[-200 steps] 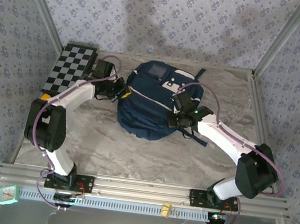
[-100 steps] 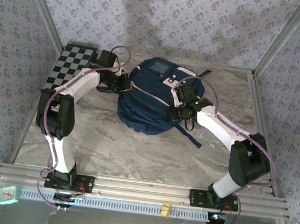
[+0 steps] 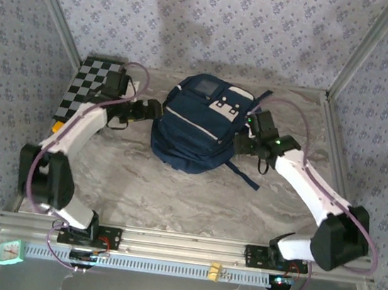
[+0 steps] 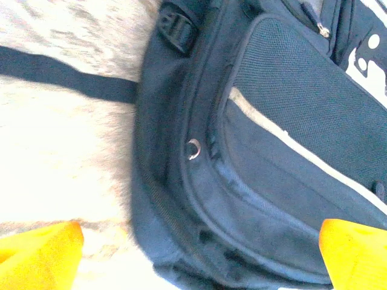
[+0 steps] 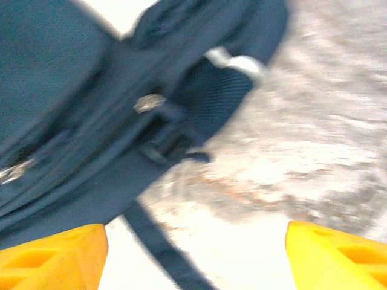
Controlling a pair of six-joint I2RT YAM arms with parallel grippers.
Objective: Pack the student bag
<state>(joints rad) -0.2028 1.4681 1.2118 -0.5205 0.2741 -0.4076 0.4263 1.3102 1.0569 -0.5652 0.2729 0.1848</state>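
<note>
Navy student bag [image 5: 72,90], blurry and cropped

You're looking at two white-shelled arms, left arm [image 3: 86,122] and right arm [image 3: 306,187], each with chunky black joints and a thin purple cable [image 3: 140,73] looping off it. A green light [image 3: 278,140] glows on the right wrist. The fingertips [image 4: 36,257] are bright yellow on both sides.

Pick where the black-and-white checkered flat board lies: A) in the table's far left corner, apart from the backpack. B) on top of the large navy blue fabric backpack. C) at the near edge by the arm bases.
A: the black-and-white checkered flat board sits in the far left corner, with a gap to the large navy blue fabric backpack.
</note>
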